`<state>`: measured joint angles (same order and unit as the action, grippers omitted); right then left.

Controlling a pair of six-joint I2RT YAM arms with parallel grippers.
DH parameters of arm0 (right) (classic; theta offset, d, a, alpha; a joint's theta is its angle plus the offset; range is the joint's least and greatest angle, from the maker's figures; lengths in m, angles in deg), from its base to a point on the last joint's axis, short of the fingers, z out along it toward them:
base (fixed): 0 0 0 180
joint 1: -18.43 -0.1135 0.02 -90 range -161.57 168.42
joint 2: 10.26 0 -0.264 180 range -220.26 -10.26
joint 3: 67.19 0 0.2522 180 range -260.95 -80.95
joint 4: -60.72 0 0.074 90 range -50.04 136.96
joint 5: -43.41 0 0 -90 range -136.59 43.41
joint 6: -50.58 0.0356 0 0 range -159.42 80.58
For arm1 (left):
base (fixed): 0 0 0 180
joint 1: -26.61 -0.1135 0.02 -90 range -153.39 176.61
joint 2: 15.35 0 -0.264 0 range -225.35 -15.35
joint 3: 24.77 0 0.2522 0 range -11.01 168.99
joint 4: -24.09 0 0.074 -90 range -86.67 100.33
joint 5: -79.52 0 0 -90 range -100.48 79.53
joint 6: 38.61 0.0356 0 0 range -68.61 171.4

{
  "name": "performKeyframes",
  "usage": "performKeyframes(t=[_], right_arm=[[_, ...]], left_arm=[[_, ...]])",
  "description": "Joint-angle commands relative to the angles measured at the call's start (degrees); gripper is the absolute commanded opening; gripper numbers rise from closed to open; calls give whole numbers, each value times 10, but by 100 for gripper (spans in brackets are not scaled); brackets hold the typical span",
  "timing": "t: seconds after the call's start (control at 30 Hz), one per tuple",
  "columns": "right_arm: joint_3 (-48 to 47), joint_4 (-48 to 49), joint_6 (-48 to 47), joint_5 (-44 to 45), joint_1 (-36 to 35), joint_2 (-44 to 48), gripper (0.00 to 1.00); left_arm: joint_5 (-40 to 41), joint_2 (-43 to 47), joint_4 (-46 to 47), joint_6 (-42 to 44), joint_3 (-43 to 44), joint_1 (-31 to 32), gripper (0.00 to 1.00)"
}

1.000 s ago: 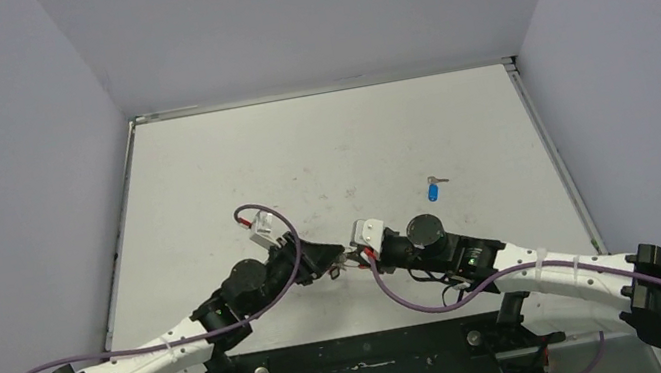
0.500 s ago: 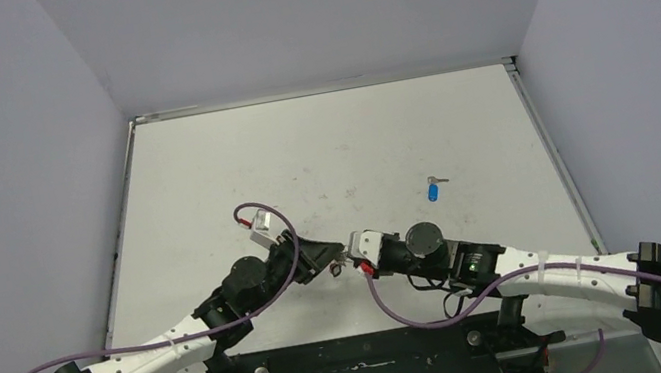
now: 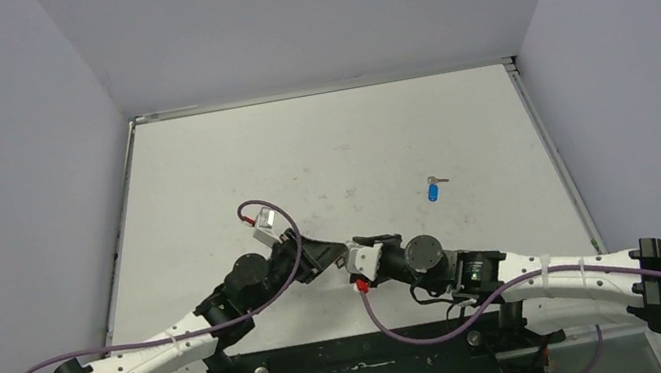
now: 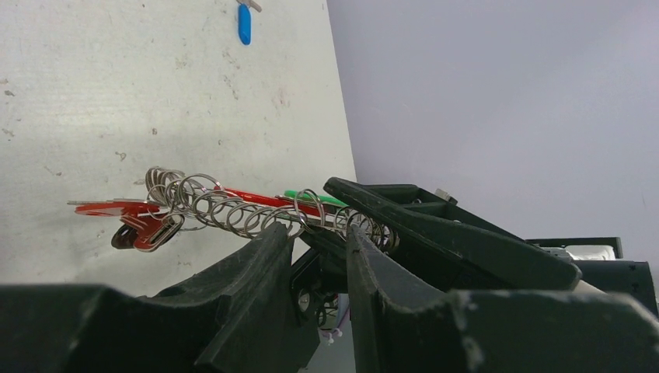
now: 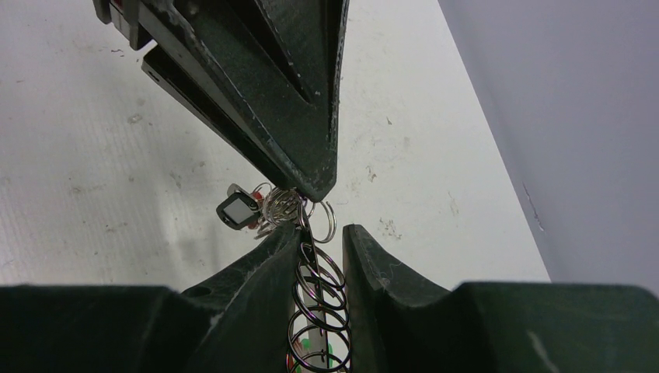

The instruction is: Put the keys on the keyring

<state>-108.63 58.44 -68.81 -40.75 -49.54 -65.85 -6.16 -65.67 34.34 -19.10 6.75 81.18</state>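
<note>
The keyring (image 4: 225,210), a long chain of silvery wire loops, hangs stretched between my two grippers well above the table. My left gripper (image 4: 315,233) is part open at one end; in the right wrist view its fingers (image 5: 295,116) taper to a point on the loops. My right gripper (image 5: 320,233) is shut on the coil (image 5: 319,287). The green key (image 4: 311,197) lies along the coil at my right fingers (image 4: 435,233). The blue key (image 3: 433,192) lies alone on the table, also in the left wrist view (image 4: 245,23). In the top view the grippers meet tip to tip, left (image 3: 333,255), right (image 3: 354,246).
A red-headed key (image 4: 116,208) and a small black fob (image 5: 237,208) hang from the keyring's free end. The white table (image 3: 320,148) has grey walls on three sides. Purple cables (image 3: 259,208) loop over both arms.
My right wrist has turned. The left gripper has shifted slightly. The blue key has not moved.
</note>
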Motion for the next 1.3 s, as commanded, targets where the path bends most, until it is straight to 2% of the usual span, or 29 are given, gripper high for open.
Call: performKeyframes(t=[0.0,0.37,0.73,0.97,1.27], right_arm=[[-16,21,-21,37,-17,9,0],[-20,11,-32,41,-36,5,0],[-19,15,-33,47,-39,1,0],[-17,15,-31,48,-39,9,0],[-20,16,-30,47,-39,4,0]], left_arm=[[-20,-21,37,-5,32,-5,30],[-19,-37,76,9,36,-13,28],[-58,-65,89,20,47,-17,26],[-48,-37,-24,60,70,-17,33],[-28,-24,-75,69,81,-17,38]])
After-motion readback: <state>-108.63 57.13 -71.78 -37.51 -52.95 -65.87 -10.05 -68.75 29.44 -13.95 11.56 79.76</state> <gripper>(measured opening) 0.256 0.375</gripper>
